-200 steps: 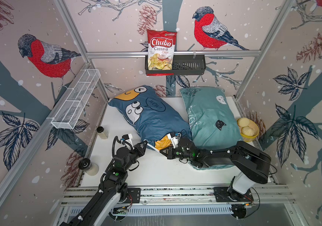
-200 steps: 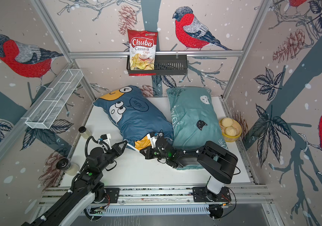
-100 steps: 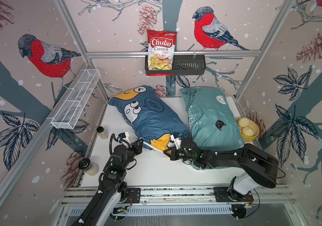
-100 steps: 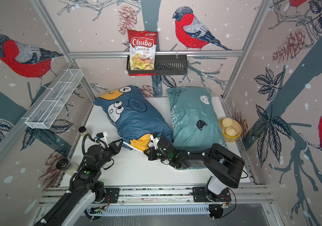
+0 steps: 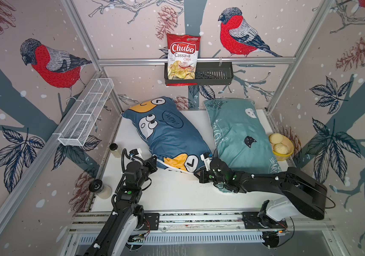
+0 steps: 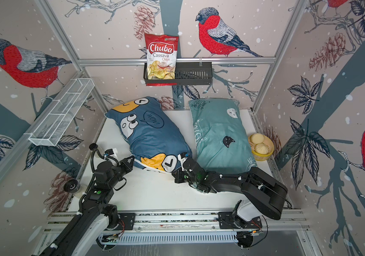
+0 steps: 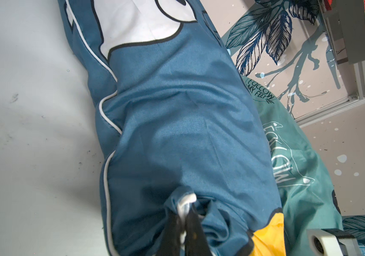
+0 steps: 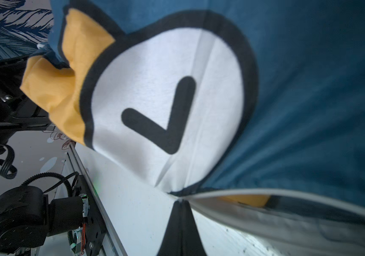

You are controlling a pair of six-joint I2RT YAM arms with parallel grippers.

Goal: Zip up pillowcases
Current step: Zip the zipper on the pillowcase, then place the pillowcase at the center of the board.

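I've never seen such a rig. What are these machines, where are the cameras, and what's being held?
The black machines are robot arms: the left arm and right arm, at a white table. Two pictures look down from overhead; two come from cameras on the wrists. On the table lie a dark blue stuffed fabric pillow with cartoon faces and a teal stuffed fabric pillow with small cats. The left arm's fingers pinch the blue pillow's corner; the right arm's fingers grip its open seam.
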